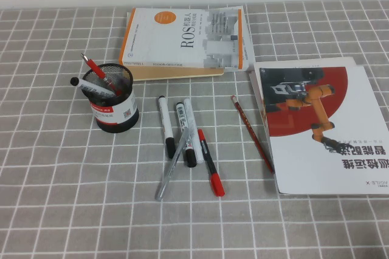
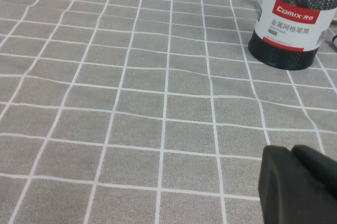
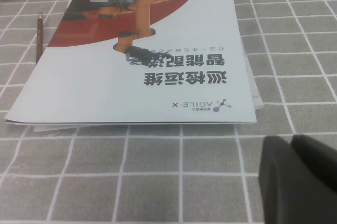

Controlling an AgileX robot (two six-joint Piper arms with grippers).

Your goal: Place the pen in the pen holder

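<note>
The pen (image 1: 251, 133) is found lying flat on the bench (image 1: 61, 210), right against the left edge of the brochure (image 1: 322, 131), well apart from the pen holder (image 1: 112, 98), which is parked off to the left. The left end effector (image 2: 300, 184) is held well above the bench near the holder; the right end effector (image 3: 297, 179) sits by the brochure's near edge. Fingers are shut on nothing for either one.

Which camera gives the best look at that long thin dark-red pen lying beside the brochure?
The high view: the pen shows full length, lying apart from the pen holder. The right wrist view catches only its upper part along the brochure; the left wrist view misses it entirely.
</note>
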